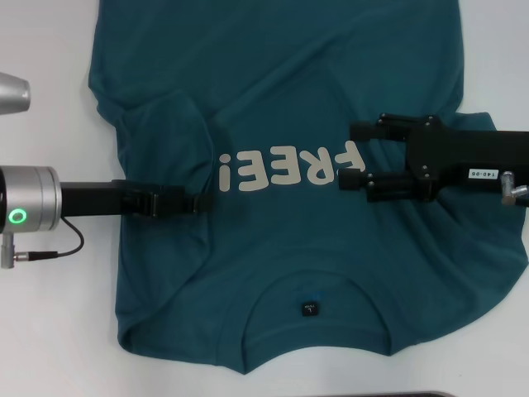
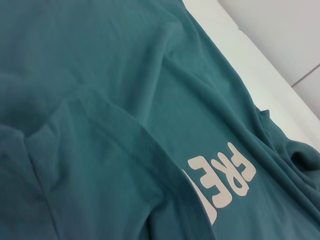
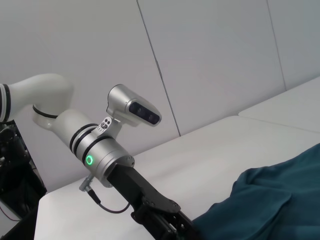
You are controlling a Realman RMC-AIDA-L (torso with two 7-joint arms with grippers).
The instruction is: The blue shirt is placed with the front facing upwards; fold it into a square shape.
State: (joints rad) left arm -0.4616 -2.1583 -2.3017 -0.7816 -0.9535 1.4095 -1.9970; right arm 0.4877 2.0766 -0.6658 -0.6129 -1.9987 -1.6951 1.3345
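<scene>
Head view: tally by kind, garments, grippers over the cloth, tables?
Garments: 1, the blue shirt, front up, left sleeve folded inward.
Grippers: 2, left gripper low beside the lettering, right gripper open above the lettering's other end.
Tables: 1, white table.
Total: 4

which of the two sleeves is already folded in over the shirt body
The sleeve on the robot's left, beside the left gripper, lies folded over the blue shirt; the other sleeve is still spread outward.

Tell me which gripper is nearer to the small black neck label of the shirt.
Left, though only slightly. The left gripper is above and left of the neck label in the head view; the right gripper is higher, by the lettering on the blue shirt.
</scene>
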